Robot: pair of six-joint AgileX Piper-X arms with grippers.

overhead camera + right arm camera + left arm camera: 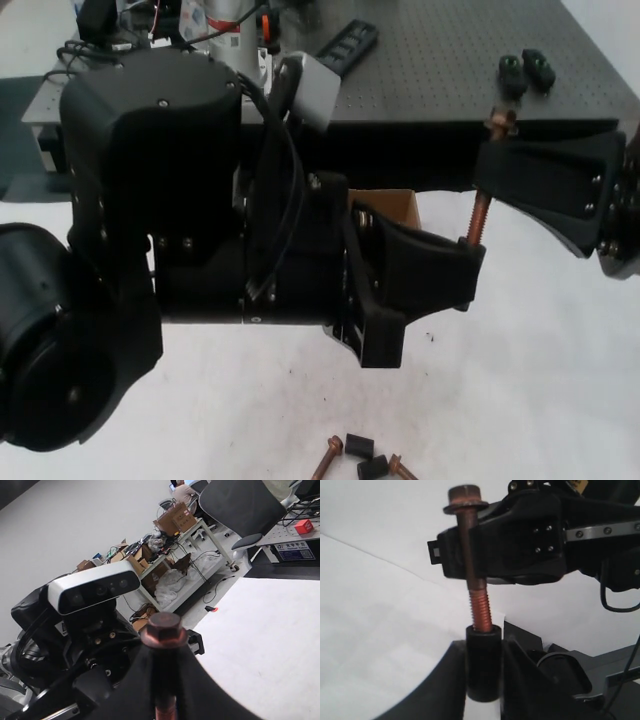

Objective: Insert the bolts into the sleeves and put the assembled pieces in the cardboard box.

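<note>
The left gripper (482,685) clamps the short black cylindrical sleeve (482,652) by its sides, the right gripper (487,170) pinches the copper-coloured hex-head metal bolt (480,605) below its head, tip entering the sleeve in mid-air, both probably light, rigid, slippery parts.

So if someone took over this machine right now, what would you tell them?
Left pincer: shut on a sleeve, held upright.
Right pincer: shut on a bolt, head up, above the sleeve.
Done: both parts are picked up and lined up, with the bolt tip at the sleeve's mouth.
Box: beyond the left arm, inside hidden.
Left: push the bolt home and box the piece, then pair the loose bolts and sleeves on the table.
</note>
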